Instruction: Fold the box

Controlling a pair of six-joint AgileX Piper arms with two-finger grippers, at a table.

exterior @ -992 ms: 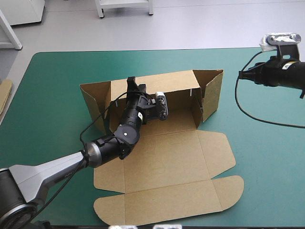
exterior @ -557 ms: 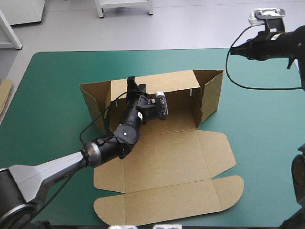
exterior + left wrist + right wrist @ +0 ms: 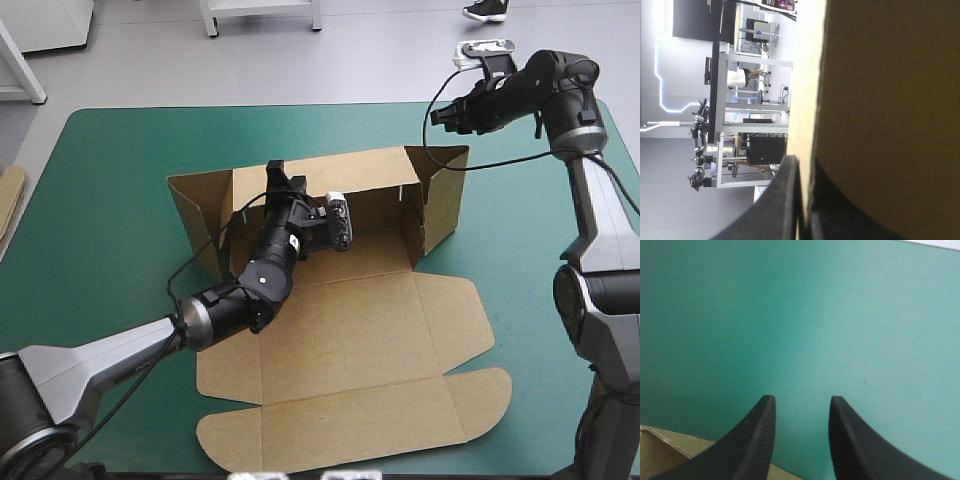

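Box and table: we find the box (image 3: 350, 330), a cut sheet of brown board, at the middle of the table (image 3: 120, 180) with its teal-green cover, reaching toward the near edge.
Flat panels: the base and the lid with its rounded flaps lie flat on the cover.
Raised wall: the far long wall (image 3: 340, 175) stands upright; the left end flap (image 3: 190, 215) and the right end flap (image 3: 447, 195) stand angled, neither tucked.
Left gripper (image 3: 280, 185): clamped all but shut over the top edge of the raised wall, the board pinched between its black fingers (image 3: 780, 200).
Right gripper (image 3: 802, 399): hovers over the table's far side, just beyond and above the right end flap, touching nothing; its fingers stand moderately apart, with bare cover ahead and a corner of board below.
Step in hand: we judge it to be wall forming, early in the task; the left arm steadies the wall while the right lines up on the right end flap.
Next move: we expect it calls for a descent onto that flap and an inward turn, with the left grip firm.
Spare board (image 3: 8, 200): an edge shows at the table's left edge.
Markings: we read no brand, label or writing on the box.
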